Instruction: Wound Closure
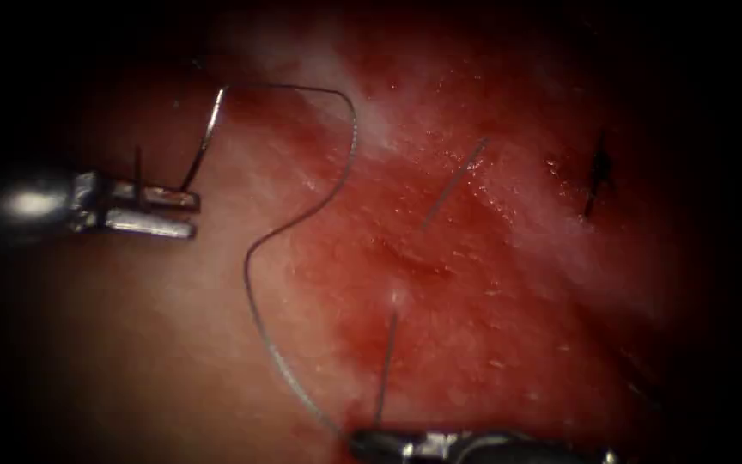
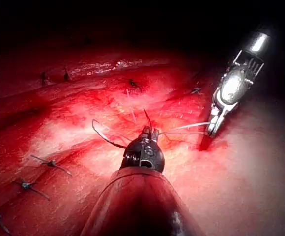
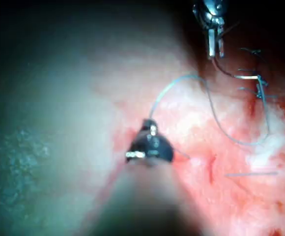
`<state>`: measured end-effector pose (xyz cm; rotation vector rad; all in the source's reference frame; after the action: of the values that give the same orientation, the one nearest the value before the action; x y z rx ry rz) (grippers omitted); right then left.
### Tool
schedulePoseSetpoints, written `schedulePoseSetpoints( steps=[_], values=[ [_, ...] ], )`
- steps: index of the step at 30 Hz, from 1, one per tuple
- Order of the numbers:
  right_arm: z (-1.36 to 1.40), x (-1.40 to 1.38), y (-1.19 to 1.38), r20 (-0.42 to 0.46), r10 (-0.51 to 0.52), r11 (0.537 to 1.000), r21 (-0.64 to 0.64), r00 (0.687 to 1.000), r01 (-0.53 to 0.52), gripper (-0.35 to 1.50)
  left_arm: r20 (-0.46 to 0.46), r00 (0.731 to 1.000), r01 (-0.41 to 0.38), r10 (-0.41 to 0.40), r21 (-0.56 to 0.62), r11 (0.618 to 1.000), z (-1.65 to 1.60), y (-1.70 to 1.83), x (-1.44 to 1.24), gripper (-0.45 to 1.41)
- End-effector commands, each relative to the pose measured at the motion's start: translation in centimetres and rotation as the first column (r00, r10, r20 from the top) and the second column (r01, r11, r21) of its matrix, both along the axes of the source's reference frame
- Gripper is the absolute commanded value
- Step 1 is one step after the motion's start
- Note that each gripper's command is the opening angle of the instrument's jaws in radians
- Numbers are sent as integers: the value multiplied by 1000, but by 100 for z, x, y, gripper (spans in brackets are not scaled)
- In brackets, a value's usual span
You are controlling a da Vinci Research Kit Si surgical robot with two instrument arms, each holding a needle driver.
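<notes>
curved needle [image 1: 203, 142] gripped above tissue [image 1: 474, 283], thread [image 1: 302, 215] trailing in loops

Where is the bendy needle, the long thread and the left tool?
needle [image 1: 203, 142], endoscope view, middle of its curve.
thread [image 1: 345, 167], endoscope view, on its loop over the tissue.
left tool [image 1: 184, 214], endoscope view, between its jaw tips.

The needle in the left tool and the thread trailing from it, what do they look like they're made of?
The needle, held by the left tool and out of the tissue, looks like polished steel: thin, rigid, curved, with bright glints. The thread looks like a smooth, dark synthetic strand, possibly monofilament, since it holds springy loops down to the right tool.
</notes>
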<state>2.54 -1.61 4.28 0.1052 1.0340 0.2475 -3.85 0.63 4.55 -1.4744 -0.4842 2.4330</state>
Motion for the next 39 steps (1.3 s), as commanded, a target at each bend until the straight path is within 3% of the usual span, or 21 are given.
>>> schedulePoseSetpoints(
  steps=[1,6,7,8,9,10,18,23,26,28,39],
  values=[
    [2,9,-1,-1,-3,1000,1,1000,3,-35,1,1000,-1,1,0,1000,5,-2,-6,-45],
    [-1,10,3,-7,1,1000,4,1000,-1,-35,1,1000,-1,1,0,1000,5,-2,-6,-45],
    [-1,10,7,-11,6,1000,5,1000,-6,-23,1,1000,-1,1,0,1000,5,-2,-6,-45],
    [-1,8,10,-15,9,1000,0,1000,-9,26,1,1000,-1,1,0,1000,5,-2,-6,-45],
    [-1,6,15,-20,17,1000,6,1000,-16,57,1,1000,-1,1,0,1000,5,-2,-6,-45],
    [-1,2,20,-22,19,1000,8,1000,-18,78,1,1000,-1,1,0,1000,5,-2,-6,-45],
    [9,-54,44,-19,27,999,21,999,-27,68,2,1000,-2,2,0,1000,5,-1,-5,-45],
    [24,-87,65,-21,93,987,130,995,-90,59,2,1000,-2,2,0,1000,5,-1,-5,-45],
    [37,-97,84,-39,229,938,276,973,-210,44,2,1000,-1,1,0,1000,6,-1,-6,-45],
    [53,-97,104,-26,335,874,383,942,-300,52,3,1000,-2,2,0,1000,6,-2,-7,-45],
    [117,-84,149,-47,497,755,515,867,-405,47,3,1000,-2,2,0,1000,6,-2,-7,-45]
  ],
)
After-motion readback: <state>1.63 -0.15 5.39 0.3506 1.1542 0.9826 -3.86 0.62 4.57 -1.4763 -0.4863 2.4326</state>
